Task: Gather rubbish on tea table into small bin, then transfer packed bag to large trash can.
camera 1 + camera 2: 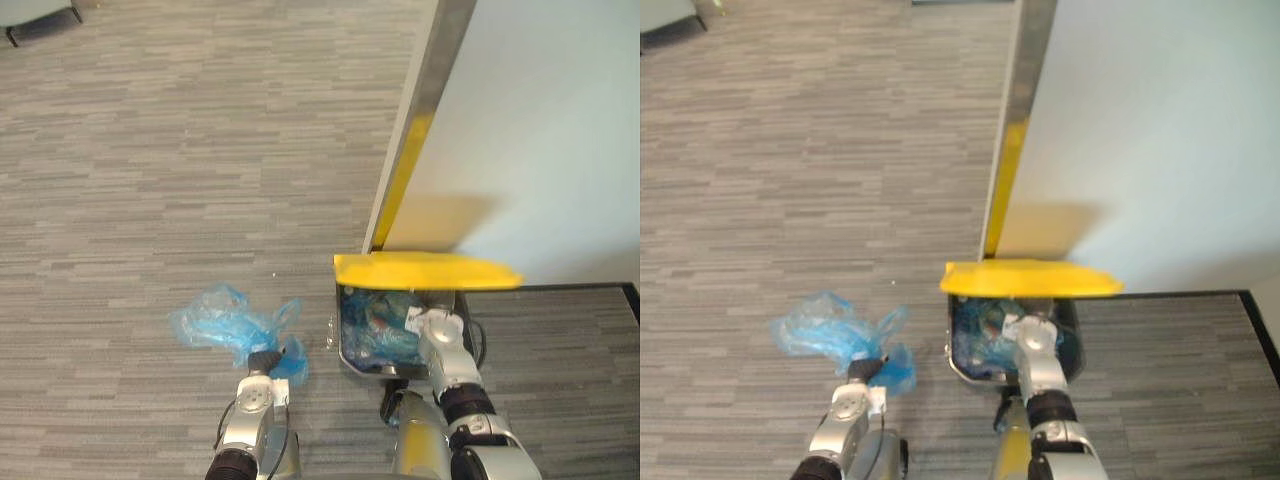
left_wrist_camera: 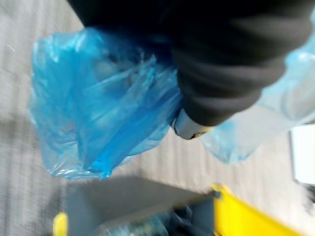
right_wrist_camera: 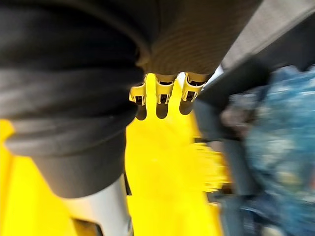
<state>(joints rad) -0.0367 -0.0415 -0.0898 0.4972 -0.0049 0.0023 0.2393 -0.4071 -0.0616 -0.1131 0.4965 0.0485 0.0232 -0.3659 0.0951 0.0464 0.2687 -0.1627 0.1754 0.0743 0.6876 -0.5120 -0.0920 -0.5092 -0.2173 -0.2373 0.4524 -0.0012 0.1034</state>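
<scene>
The left hand (image 1: 266, 362) grips the bunched blue bag (image 1: 215, 322), which billows toward 10 o'clock over the carpet (image 1: 150, 180). At 3 o'clock, the right hand (image 1: 437, 325) sits at the trash can (image 1: 344, 358) under its raised yellow lid (image 1: 425, 270); the hand is wide open.

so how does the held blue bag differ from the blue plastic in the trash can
The blue bag, held by the left hand, is outside, over carpet; the blue plastic sits inside the trash can under its raised yellow lid. The bag looks pale and clear; the can's plastic is darker. Both are crumpled film.
</scene>
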